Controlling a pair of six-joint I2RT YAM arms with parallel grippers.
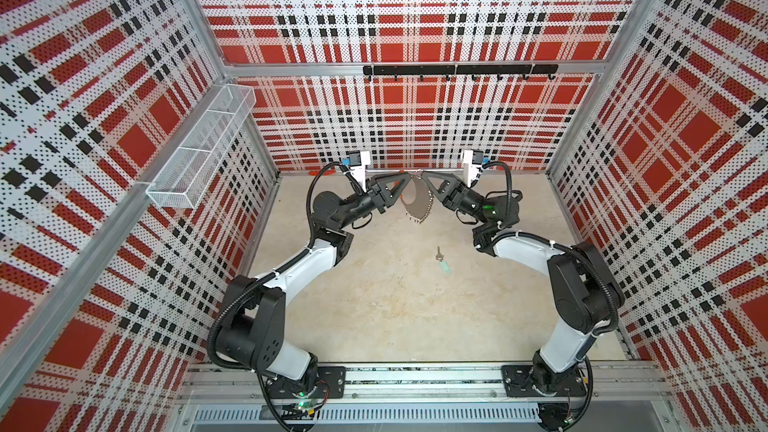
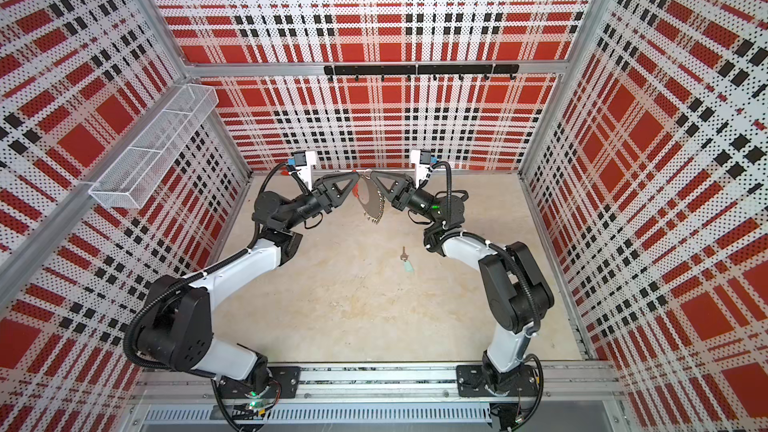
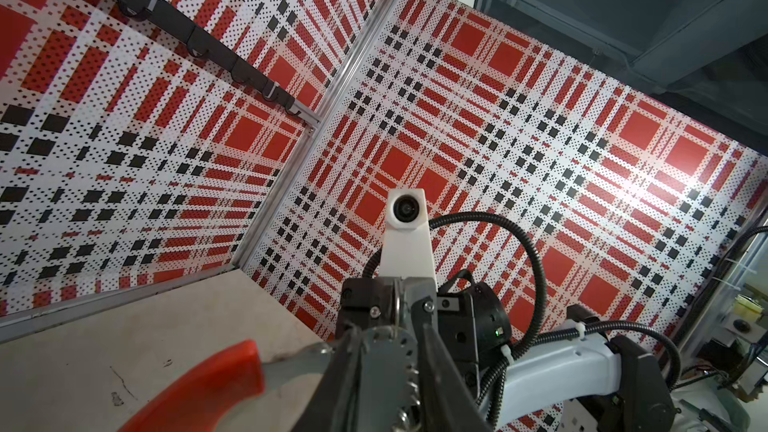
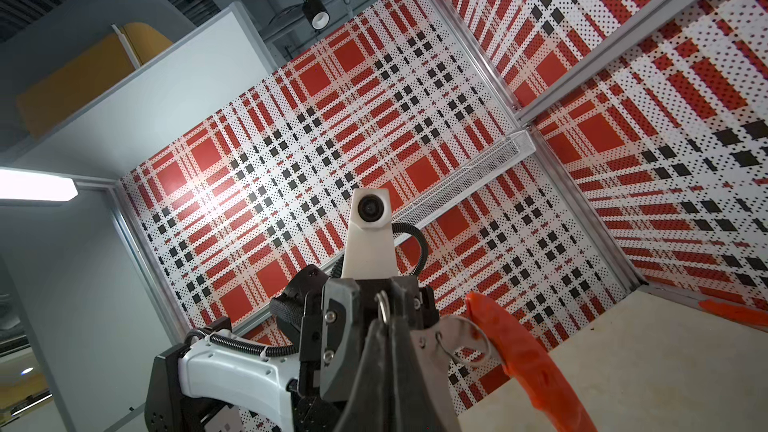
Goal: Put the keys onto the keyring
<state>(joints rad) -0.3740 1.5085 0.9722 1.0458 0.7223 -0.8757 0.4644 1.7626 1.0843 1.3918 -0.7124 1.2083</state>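
Keyring: up in the air at the back of the cell, hung by its top edge between the two arms, well above the table. Its loops dangle freely.
Right gripper: jaws together, nipping the hoop's rim.
Left gripper: jaws a little apart, one on each side of the hoop. I cannot tell whether they actually bite it.
Why held so: my guess is that one arm steadies the hoop while the other finds a better hold. Lifted like this, the loops hang free for threading.
Red section: curves away beside the grips, so the arms are working the metal part.
Key: flat on the table with its teal tag, well apart from the hoop and nearer the arm bases. Nothing touches it, and it is not yet on the ring.
Table: pale, scuffed and faintly stained.
Walls: perforated red, black and white plaid panels in metal frames.
Rail: black, with hooks, on the back wall.
Basket: white wire mesh, fixed to the left wall.
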